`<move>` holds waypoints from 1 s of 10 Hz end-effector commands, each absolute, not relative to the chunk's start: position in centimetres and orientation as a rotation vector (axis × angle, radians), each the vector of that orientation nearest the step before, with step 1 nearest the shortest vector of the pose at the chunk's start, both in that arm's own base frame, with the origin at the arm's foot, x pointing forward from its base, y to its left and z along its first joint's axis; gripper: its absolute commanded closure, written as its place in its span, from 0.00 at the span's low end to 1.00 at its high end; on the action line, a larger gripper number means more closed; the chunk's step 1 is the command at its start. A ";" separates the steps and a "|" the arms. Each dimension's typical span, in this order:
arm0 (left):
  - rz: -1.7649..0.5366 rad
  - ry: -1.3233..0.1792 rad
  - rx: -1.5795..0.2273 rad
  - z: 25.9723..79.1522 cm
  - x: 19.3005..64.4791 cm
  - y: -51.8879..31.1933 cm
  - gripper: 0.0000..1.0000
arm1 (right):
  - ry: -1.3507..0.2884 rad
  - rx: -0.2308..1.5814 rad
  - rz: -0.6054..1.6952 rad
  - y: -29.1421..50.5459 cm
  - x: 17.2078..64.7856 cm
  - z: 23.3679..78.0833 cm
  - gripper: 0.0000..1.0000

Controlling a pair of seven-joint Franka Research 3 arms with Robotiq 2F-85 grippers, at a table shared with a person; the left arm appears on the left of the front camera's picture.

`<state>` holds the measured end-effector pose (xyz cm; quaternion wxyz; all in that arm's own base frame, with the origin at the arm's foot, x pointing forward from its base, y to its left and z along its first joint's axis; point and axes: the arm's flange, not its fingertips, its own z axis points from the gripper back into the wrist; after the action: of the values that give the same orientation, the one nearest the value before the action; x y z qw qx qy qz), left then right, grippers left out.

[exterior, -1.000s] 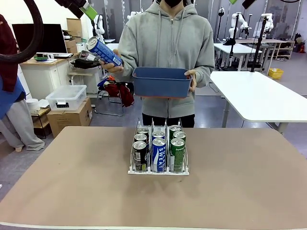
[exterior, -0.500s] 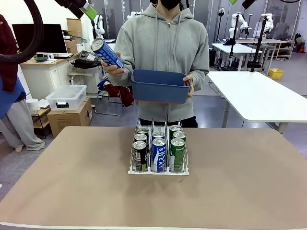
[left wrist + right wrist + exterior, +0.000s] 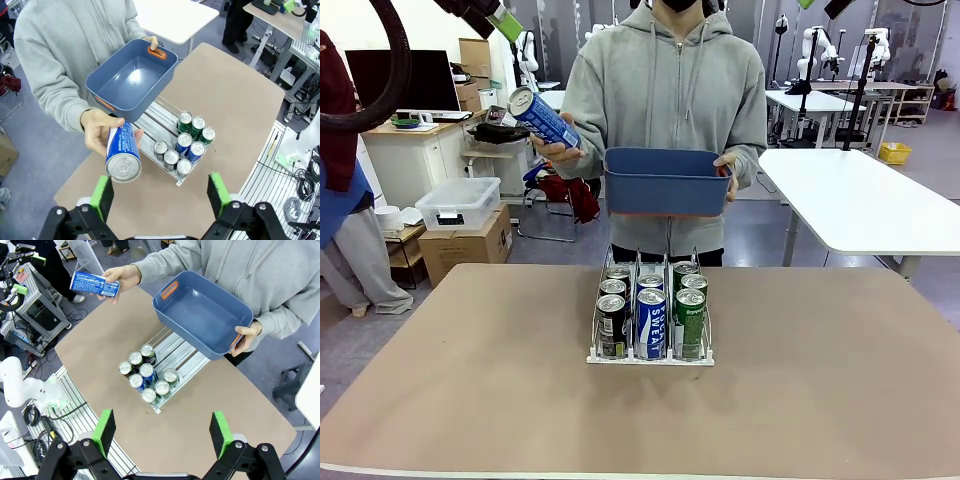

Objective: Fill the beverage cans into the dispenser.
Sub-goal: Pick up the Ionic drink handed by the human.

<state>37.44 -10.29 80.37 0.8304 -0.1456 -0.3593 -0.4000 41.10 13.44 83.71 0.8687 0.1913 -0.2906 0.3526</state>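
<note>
Three lanes of the dispenser [image 3: 650, 359], at the middle of the table [image 3: 820, 380], carry upright beverage cans [image 3: 651, 320]: black on the left, blue-white in the middle, green on the right. Behind it a person holds a blue bin [image 3: 667, 182] with one hand, and in the other hand [image 3: 557, 148] a tilted blue-white can [image 3: 542, 116], raised beside the bin.

Seen from the left wrist, the left gripper [image 3: 160, 192] stands wide open with nothing between its fingers, high over the table. The held can [image 3: 123, 160] lies close above one green pad [image 3: 102, 196], its silver top towards the camera. The dispenser [image 3: 159, 111], with eight cans in it, sits farther off, beyond the gap.

Seen from the right wrist, the right gripper [image 3: 162, 432] is spread wide and empty. The dispenser [image 3: 184, 352] lies beyond its gap, the bin [image 3: 202, 315] past that, and the held can [image 3: 95, 284] is well apart at the upper left.
</note>
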 end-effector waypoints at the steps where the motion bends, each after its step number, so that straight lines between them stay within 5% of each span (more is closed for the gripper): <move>1: -0.851 -0.768 -0.276 79.8 37.6 -10.4 0.00 | -0.601 0.404 0.736 13.2 40.9 83.6 0.00; 10: -0.745 -0.868 -0.197 75.8 39.0 -11.4 0.00 | -0.601 0.404 0.736 13.2 40.9 83.6 0.00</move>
<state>39.56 -11.21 76.51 0.8354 -0.1007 -0.4044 -0.3583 41.10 13.44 83.71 0.8687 0.1913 -0.2906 0.3526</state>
